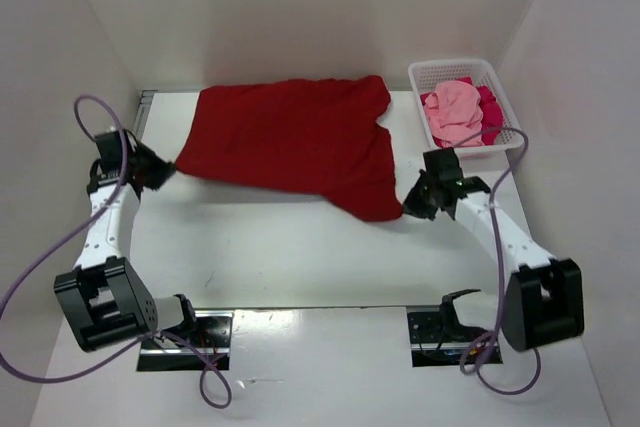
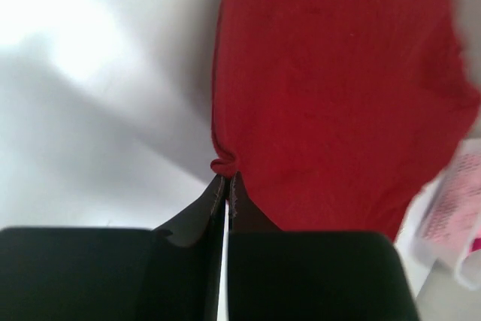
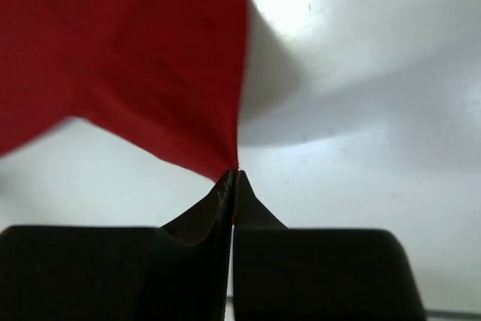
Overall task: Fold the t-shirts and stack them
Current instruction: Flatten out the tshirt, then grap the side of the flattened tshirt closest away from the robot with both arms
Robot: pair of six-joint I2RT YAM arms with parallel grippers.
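Pinching the left corner of the dark red t-shirt (image 1: 290,142), my left tool (image 1: 168,171) sits over the left side of the white tabletop (image 1: 300,257). Its jaws are closed tight on a small bunched knot of cloth. In my left wrist view, the left tool (image 2: 227,178) has its tips pressed together on that knot. The dark red t-shirt (image 2: 331,88) spreads away from it and fills most of the right half of that view.

The shirt stretches wide across the far half of the tabletop between my two arms. Its far edge runs close to the back wall, and its near edge casts a shadow on the surface beneath it.

At its near right corner, my right tool (image 1: 408,205) is clamped shut on the fabric. In my right wrist view, the right tool (image 3: 233,174) grips a drawn-out point of the dark red t-shirt (image 3: 128,58), which fans up and to the left above the bare surface.

Farther right, in the back corner, stands the white lattice basket (image 1: 450,69). The light pink t-shirt (image 1: 455,112) lies crumpled inside it. The crimson-magenta t-shirt (image 1: 490,107) is tucked beside and under the pink one, against the basket's right wall.
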